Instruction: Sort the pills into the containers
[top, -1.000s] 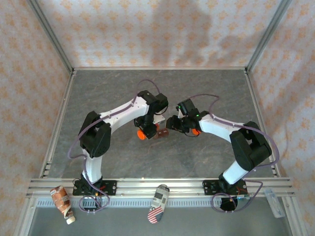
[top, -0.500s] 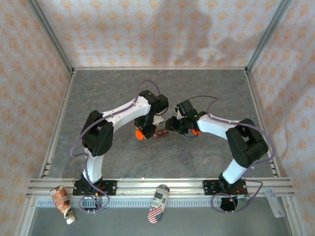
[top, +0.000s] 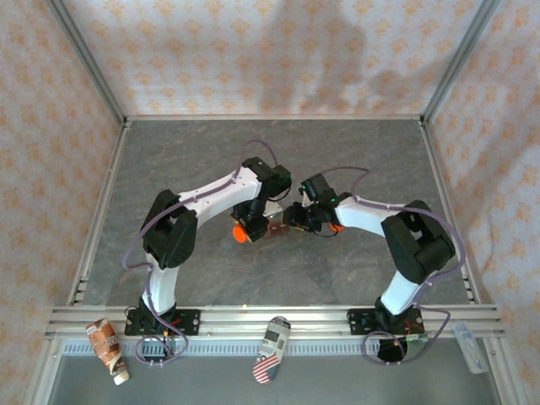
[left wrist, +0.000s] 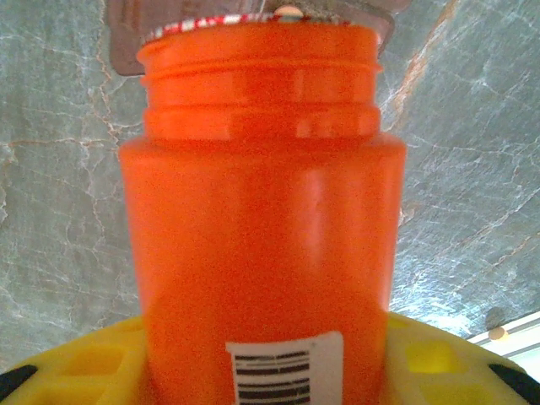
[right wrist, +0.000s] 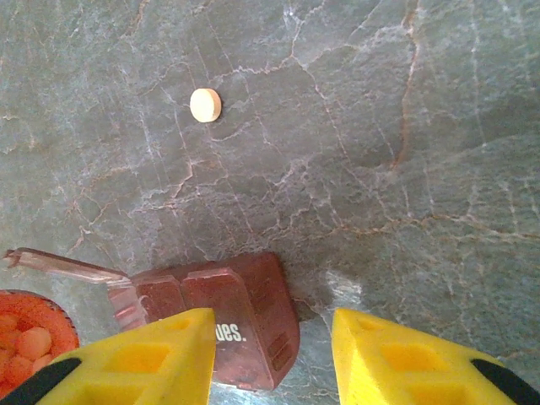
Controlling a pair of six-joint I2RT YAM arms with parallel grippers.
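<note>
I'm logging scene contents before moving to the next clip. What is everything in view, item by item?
orange bottle: one, bright orange, uncapped, table centre, beside the box
pills in the bottle: several, look orange inside it
loose pill: one, pale tan, on the table beyond the box
pill box: one, dark red-brown, lid open, table centre
table: one, grey marbled
packet: one, brown-orange, near rail, left
flag-patterned item: one, red, white and blue, near rail, centre
clear item: one, near rail, right; too small to identify
arms: two, white and black
left tool: yellow, shut on the bottle
right tool: yellow, jaws apart over the box's end
</note>
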